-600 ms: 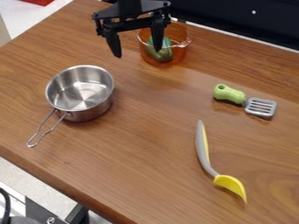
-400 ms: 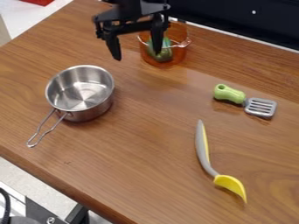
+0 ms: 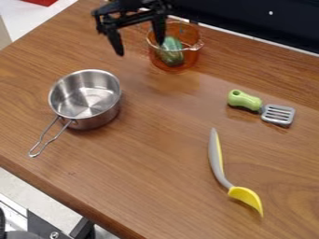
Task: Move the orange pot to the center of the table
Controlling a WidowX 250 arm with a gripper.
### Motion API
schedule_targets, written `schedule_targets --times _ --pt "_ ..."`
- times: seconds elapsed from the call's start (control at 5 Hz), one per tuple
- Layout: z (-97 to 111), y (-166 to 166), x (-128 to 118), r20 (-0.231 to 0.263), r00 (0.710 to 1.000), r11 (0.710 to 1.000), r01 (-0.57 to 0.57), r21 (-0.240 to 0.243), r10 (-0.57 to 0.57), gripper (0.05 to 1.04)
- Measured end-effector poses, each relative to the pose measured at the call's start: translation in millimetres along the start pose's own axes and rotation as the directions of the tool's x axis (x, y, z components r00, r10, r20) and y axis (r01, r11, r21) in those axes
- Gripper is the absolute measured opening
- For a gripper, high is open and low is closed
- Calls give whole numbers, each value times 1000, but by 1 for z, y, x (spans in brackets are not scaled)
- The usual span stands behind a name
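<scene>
My gripper (image 3: 139,48) hangs open at the top of the view, its two fingertips wide apart. One finger is over the left part of the orange pot (image 3: 179,63), while the other is out to the pot's left above the wood. The see-through pot stands upright near the table's back edge and holds a green object (image 3: 170,50). Whether the right finger dips inside the rim or only overlaps it in the view, I cannot tell. The wooden table (image 3: 163,122) spreads below.
A steel saucepan (image 3: 85,95) stands at the left, handle towards the front edge. To the right lie a green-handled spatula (image 3: 246,101) and a grey and yellow spoon (image 3: 217,161). A dark panel (image 3: 249,21) runs behind the table.
The gripper has shifted slightly left and up in the view, uncovering more of the green object. It has stayed open, and the pot has not moved.
</scene>
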State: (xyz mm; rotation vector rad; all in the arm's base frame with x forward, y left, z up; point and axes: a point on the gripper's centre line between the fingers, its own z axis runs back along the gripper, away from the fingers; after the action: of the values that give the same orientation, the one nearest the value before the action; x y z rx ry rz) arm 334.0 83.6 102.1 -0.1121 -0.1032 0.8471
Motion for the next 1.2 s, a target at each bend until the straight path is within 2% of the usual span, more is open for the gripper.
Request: schedule_targets --times 0.2,0.4,0.6,0.8,1.0,1.2 --pt "-1 -2 14 34 991 992 -124 -37 126 999" --pt "-13 -7 19 58 960 962 -271 -45 273 999" --pt "-22 -10 20 39 941 941 -334 -61 337 999" --pt "-36 -14 20 29 938 938 -346 8 346 999" --pt "-43 -15 20 36 940 938 -341 57 339 997" --pt "-45 -15 19 56 945 942 -325 85 321 959"
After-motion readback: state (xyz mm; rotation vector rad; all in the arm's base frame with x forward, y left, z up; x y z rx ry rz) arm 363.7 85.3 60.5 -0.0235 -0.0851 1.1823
